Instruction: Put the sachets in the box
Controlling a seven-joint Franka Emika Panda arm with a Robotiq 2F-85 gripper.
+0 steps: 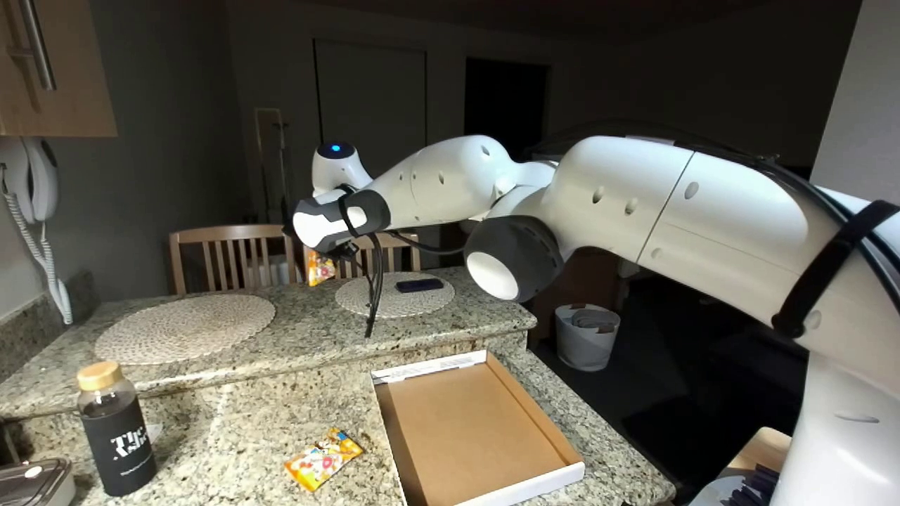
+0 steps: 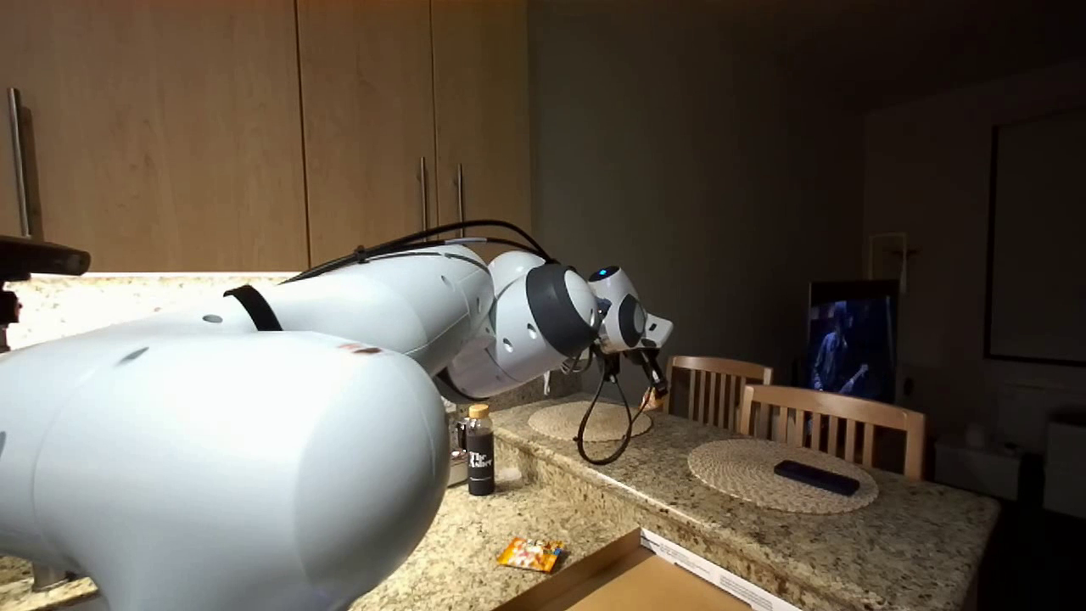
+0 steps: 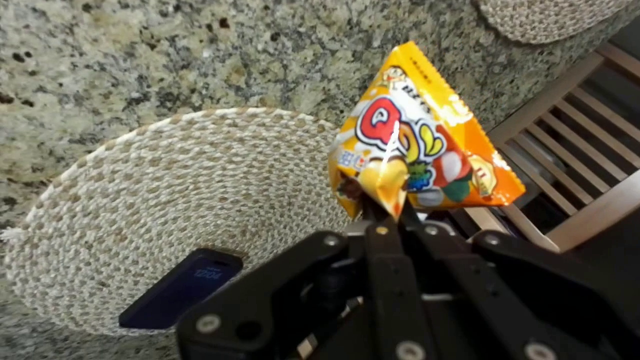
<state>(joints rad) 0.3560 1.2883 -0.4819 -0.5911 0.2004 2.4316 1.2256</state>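
The granite counter (image 1: 232, 436) bears one sachet (image 1: 324, 460) — long axis toward the box (image 1: 471, 429).

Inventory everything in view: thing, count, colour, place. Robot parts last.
counter: 1, speckled beige, two levels
box: 1, brown, white rim, lower counter
loose sachet: 1, yellow, lower counter, beside the box
held sachet: 1, yellow, in the gripper
bottle: 1, black, tan lid, lower counter
container: 1, grey, by the bottle, partly cut off
placemats: 2, beige, upper counter
phone: 1, dark, on a placemat
chairs: 2, brown, beyond the counter
cabinets: count unclear, light wood, above counter
wall telephone: 1, white, wall
bin: 1, white, floor
screen: 1, dark blue, back of room
arm: 1, white and black, over the counter
gripper: 1, black, shut on the held sachet
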